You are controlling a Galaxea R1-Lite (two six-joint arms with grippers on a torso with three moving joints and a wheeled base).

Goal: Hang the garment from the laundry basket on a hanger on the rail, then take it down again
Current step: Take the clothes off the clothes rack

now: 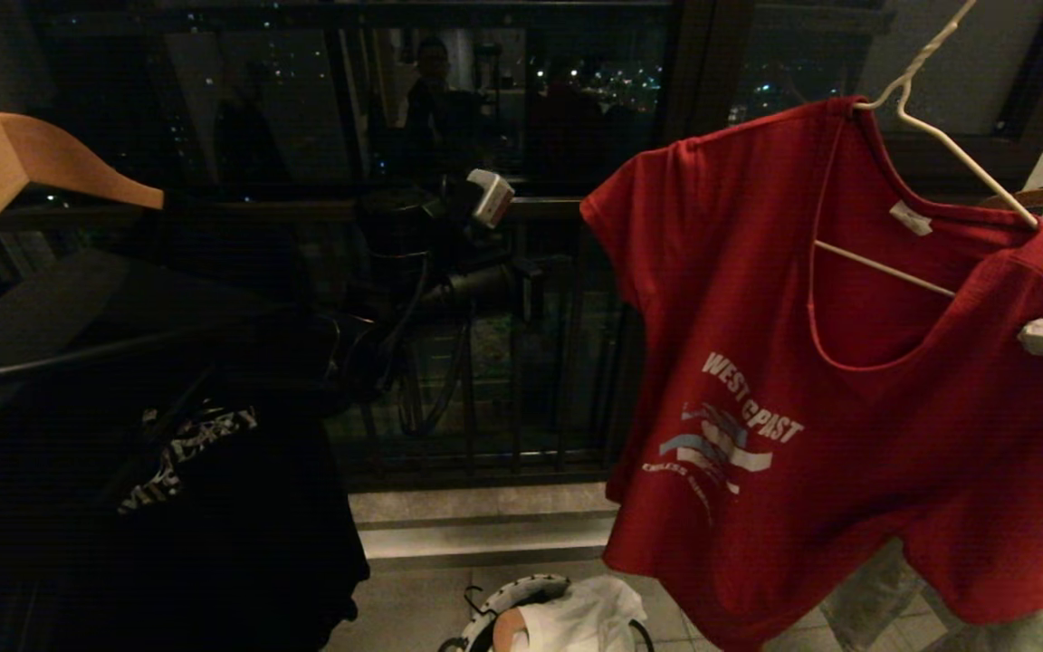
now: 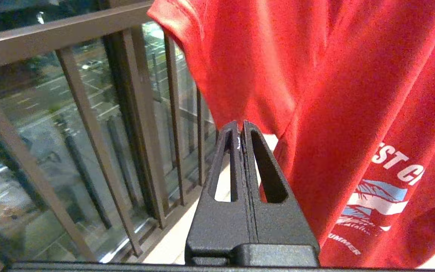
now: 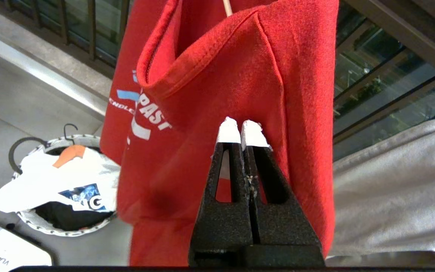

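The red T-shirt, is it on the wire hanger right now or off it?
On it. The red T-shirt hangs spread from the white wire hanger, whose wire runs through the neckline and under one shoulder.

Dim in the head view, night outside; black printed T-shirt (image 1: 214,507) nearly lost in shadow, city lights and reflections on the window glass (image 1: 485,100). Brighter, grainy in both wrist views; red T-shirt (image 2: 334,94) evenly lit, slightly soft up close. No strong glare.

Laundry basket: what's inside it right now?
In the basket lies a white cloth with a printed graphic and a wooden hanger at its neck, draped over the rim, with something dark beneath. What lies deeper is covered.
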